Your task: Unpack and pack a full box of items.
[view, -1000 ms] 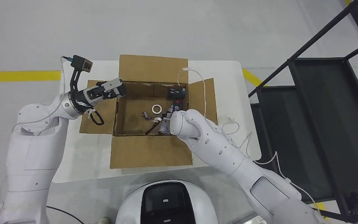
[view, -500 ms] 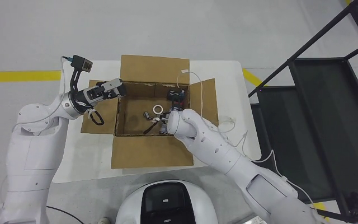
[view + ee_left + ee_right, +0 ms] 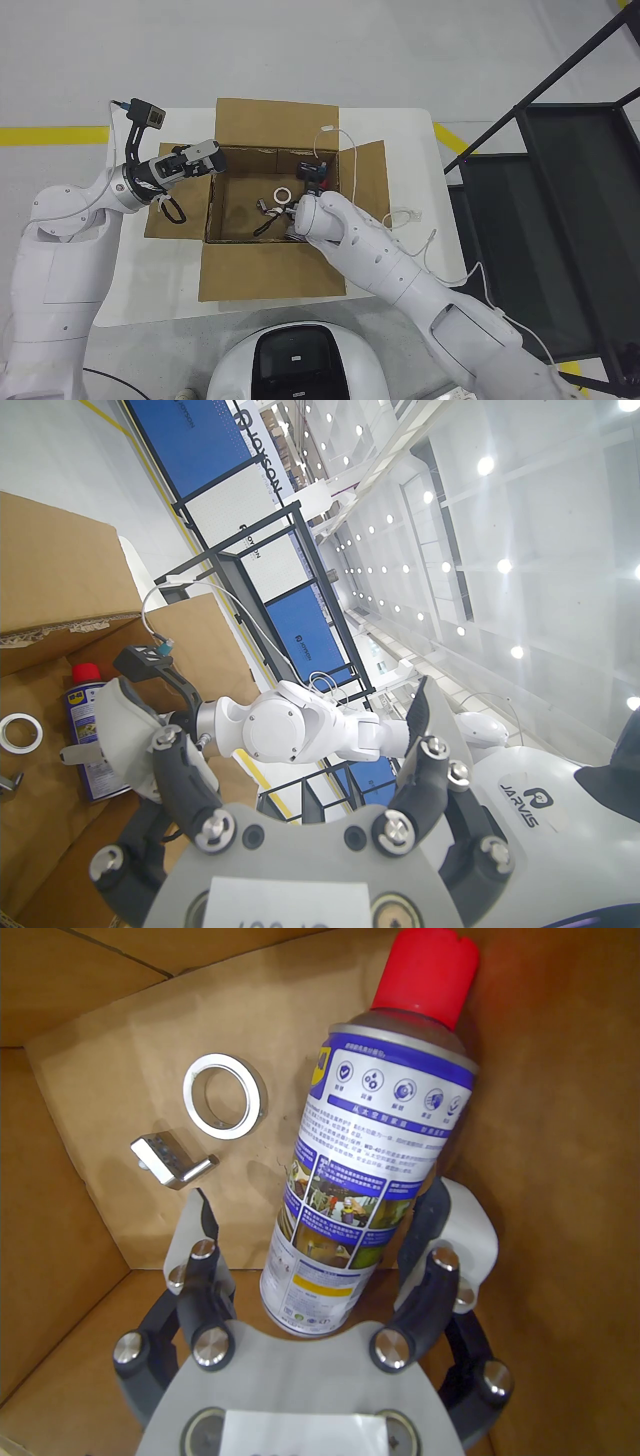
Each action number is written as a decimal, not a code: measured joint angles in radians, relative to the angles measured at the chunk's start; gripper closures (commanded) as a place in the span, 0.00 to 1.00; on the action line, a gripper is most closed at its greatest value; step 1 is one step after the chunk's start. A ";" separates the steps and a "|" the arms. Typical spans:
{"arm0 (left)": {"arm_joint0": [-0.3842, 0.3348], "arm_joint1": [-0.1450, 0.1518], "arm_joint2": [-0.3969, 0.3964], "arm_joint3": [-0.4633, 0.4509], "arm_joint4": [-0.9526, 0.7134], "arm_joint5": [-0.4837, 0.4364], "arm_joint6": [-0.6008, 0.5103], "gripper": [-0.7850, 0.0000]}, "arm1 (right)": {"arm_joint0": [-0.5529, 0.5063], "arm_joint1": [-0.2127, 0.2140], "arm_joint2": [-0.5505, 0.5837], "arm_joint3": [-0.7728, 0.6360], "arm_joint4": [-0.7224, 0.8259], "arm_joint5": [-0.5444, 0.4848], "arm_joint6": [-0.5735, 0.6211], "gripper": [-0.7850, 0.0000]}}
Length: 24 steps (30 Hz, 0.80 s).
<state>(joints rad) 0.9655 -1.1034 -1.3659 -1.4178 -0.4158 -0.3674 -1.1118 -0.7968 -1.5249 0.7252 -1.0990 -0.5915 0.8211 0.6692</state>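
Red-capped spray can (image 3: 370, 1178) — blue-labelled.

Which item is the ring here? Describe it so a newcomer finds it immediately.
Look into the open cardboard box on the white table. On its floor, beside the red-capped spray can, lies the metal ring. It is the only round, hollow piece; the small metal bracket next to it is angular.

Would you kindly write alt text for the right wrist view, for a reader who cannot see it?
The right gripper, open, straddles the base of a red-capped, blue-and-white spray can inside a cardboard box. A metal ring and a metal bracket lie on the box floor beside the can.
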 measured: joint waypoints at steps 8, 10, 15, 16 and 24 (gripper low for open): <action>0.000 0.000 0.000 0.000 0.000 0.000 0.000 0.00 | 0.017 -0.022 -0.009 0.049 0.013 -0.006 -0.019 1.00; 0.000 0.000 0.000 0.000 0.000 0.000 0.000 0.00 | 0.017 -0.024 -0.007 0.049 0.010 -0.005 -0.021 1.00; 0.000 0.000 0.000 0.000 0.000 0.000 0.000 0.00 | 0.000 -0.021 0.007 0.015 -0.011 -0.016 -0.050 1.00; 0.000 0.000 0.000 0.000 0.000 0.000 0.000 0.00 | -0.006 -0.020 0.011 0.000 -0.017 -0.019 -0.057 1.00; 0.000 0.000 0.000 0.000 0.000 0.000 0.000 0.00 | -0.111 0.018 0.070 -0.213 -0.113 -0.033 -0.080 1.00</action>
<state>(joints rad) 0.9655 -1.1034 -1.3659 -1.4178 -0.4158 -0.3674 -1.1118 -0.9078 -1.5071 0.7956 -1.3124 -0.7040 0.7878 0.5894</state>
